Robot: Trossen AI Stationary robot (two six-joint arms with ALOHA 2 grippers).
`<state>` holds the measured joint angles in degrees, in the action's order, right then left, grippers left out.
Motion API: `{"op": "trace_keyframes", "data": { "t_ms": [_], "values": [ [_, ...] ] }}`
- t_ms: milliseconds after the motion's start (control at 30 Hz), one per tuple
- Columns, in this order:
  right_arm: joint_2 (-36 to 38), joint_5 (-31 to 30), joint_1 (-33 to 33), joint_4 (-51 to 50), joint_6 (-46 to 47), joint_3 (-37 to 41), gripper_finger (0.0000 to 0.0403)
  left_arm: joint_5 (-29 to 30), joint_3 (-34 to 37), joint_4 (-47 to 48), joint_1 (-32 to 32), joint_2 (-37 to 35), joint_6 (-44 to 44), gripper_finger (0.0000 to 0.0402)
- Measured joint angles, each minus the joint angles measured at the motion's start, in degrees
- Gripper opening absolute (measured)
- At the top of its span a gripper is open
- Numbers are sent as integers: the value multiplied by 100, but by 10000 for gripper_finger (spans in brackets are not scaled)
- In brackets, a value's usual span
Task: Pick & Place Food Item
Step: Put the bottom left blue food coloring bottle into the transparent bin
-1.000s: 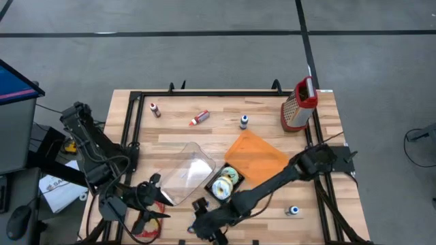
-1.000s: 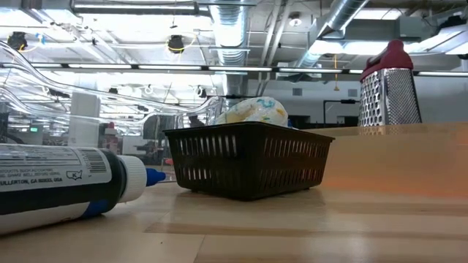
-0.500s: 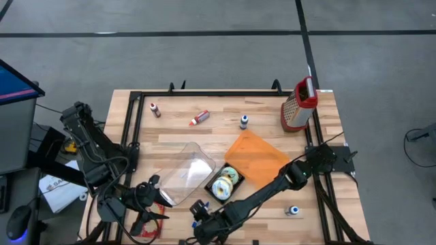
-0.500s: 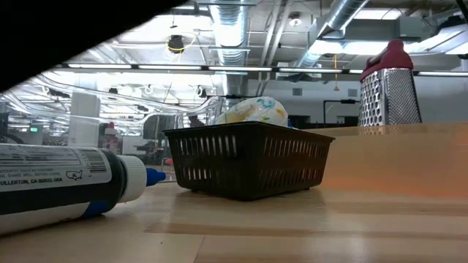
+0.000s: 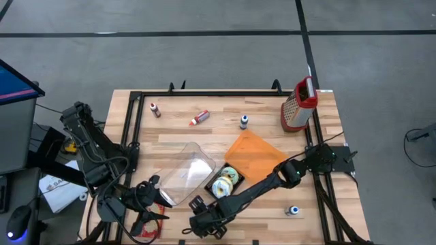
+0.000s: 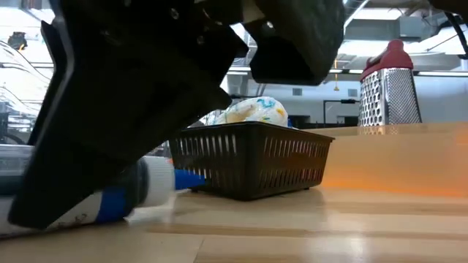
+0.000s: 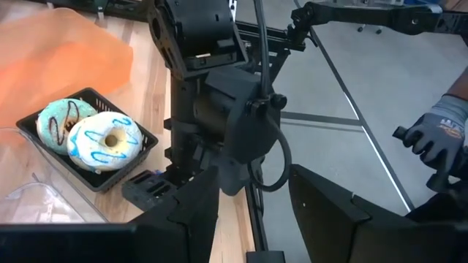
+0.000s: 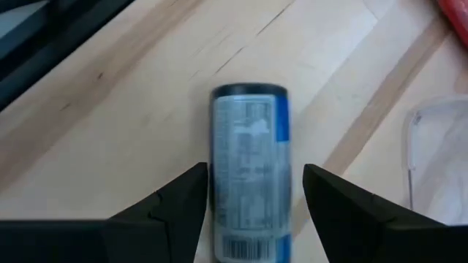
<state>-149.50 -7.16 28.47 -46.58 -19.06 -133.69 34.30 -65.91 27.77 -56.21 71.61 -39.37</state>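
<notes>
1. Donuts (image 7: pixel 99 135): 2 iced ones lie in a black basket (image 5: pixel 221 185) near the tabletop's (image 5: pixel 225 133) front edge, beside an orange cloth (image 5: pixel 255 155).
2. A blue-labelled tube (image 8: pixel 248 164) lies flat on the wood just in front of the basket.
3. Right pincer (image 5: pixel 197 221) straddles the tube, fingers (image 8: pixel 175 201) spread, not touching.
4. Left pincer (image 5: pixel 151 204) hovers at the front-left corner, parted, holding nothing.

light: bright, even overhead | glare: ceiling lamps (image 6: pixel 391 45) | blur: bottle (image 8: pixel 248 168) soft
</notes>
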Motion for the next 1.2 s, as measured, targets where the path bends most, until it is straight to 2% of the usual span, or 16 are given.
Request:
{"op": "trace_keyframes", "data": {
  "t_ms": [233, 567, 733, 800, 900, 967, 1033, 1100, 1200],
  "values": [
    [-8, 47, 5, -86, 541, 0, 210, 0, 0, -39, 0, 0, -9, 161],
    [57, 289, 28, 26, 1336, -115, 108, 0, 0, -42, 0, 0, -11, 161],
    [490, 291, 161, 172, 1559, -109, 99, 25, 0, -39, 0, 0, -11, 161],
    [769, 97, 227, 163, 1622, -116, 104, 24, 0, -39, 0, 0, -11, 161],
    [1258, -781, 295, 139, 1402, -114, 108, 88, 0, -35, 0, 0, -10, 161],
    [1478, -1272, 187, 216, 1114, -122, 108, 200, 0, -31, 2, 0, -4, 161],
    [1570, -1435, -120, 226, 1029, -122, 108, 329, 0, -28, 2, 0, 14, 161],
    [1556, -1453, -506, 106, 1048, -117, 108, 382, 0, -28, 21, 0, 17, 161],
    [1353, -1052, -1102, -53, 1052, -111, 108, 385, 0, -33, 39, 0, 11, 161]
  ]
}}
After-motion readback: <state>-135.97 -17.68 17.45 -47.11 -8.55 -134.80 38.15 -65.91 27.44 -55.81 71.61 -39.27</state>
